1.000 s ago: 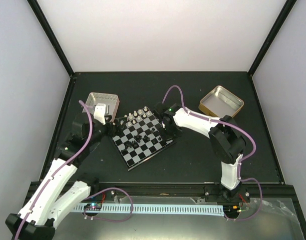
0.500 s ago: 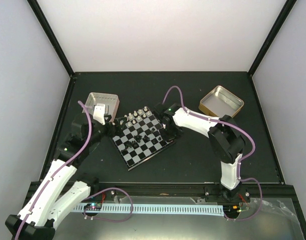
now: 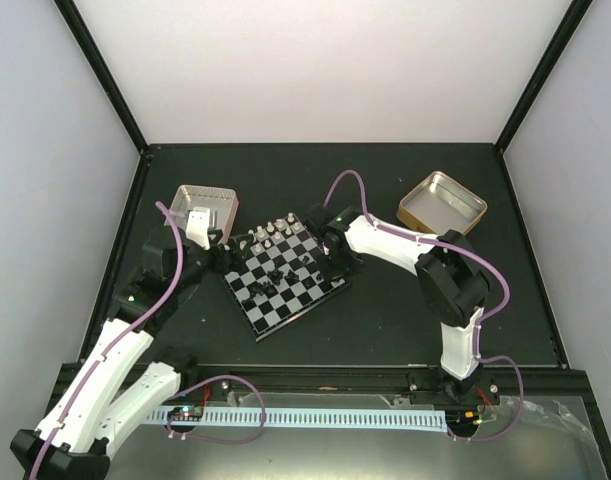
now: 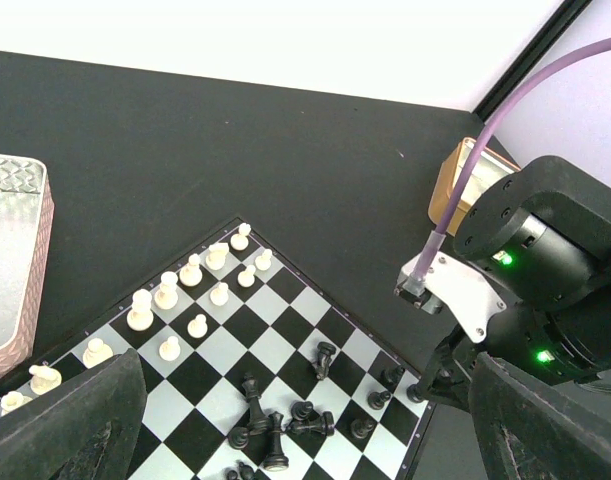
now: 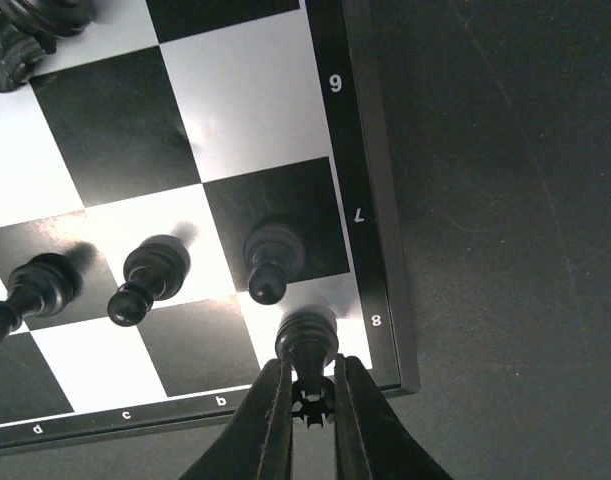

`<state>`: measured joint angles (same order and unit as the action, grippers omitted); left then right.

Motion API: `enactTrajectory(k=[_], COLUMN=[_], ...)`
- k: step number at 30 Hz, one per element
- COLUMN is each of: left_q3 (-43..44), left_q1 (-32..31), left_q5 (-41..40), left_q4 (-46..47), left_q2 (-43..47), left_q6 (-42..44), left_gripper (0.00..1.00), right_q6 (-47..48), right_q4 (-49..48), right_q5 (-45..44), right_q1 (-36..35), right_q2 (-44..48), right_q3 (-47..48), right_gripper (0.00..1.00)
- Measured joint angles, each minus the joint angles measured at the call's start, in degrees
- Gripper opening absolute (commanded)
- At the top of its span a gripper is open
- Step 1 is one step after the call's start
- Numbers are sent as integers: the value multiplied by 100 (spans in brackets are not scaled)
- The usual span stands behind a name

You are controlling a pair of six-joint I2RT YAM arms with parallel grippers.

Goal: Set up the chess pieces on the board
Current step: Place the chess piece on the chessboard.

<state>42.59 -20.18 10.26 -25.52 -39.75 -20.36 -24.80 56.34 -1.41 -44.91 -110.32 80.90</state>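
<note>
The board lies turned at the table's middle. Pale pieces stand in two rows at its far left side. Several black pieces lie toppled near its middle. Three black pawns stand in a row by the right edge. My right gripper is shut on the top of a black rook, which stands on the pale corner square beside the mark 8. It shows at the board's right corner in the top view. My left gripper is open and empty above the board's left part.
A pink tin stands left of the board, close to the left gripper. A gold tin stands open at the back right. The right arm's purple cable arches over the board's far corner. White enclosure walls ring the table.
The right arm has shifted very slightly at the board's right corner. The left arm and the pieces have not visibly moved.
</note>
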Motion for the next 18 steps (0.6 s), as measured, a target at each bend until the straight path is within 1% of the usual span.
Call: enactTrajectory(k=[12,18], left_q3=[0,0], left_q1=[0,0], left_q5=[0,0], left_q4=[2,2], left_q2=[-13,-13], left_q6=[0,0], left_gripper=[90,90], right_q6=[-4,2], right_q4=[-37,63], right_q5=[2,2], right_q1=[0,0], right_q2=[2,13], right_q3=[0,68], right_gripper=[19,27])
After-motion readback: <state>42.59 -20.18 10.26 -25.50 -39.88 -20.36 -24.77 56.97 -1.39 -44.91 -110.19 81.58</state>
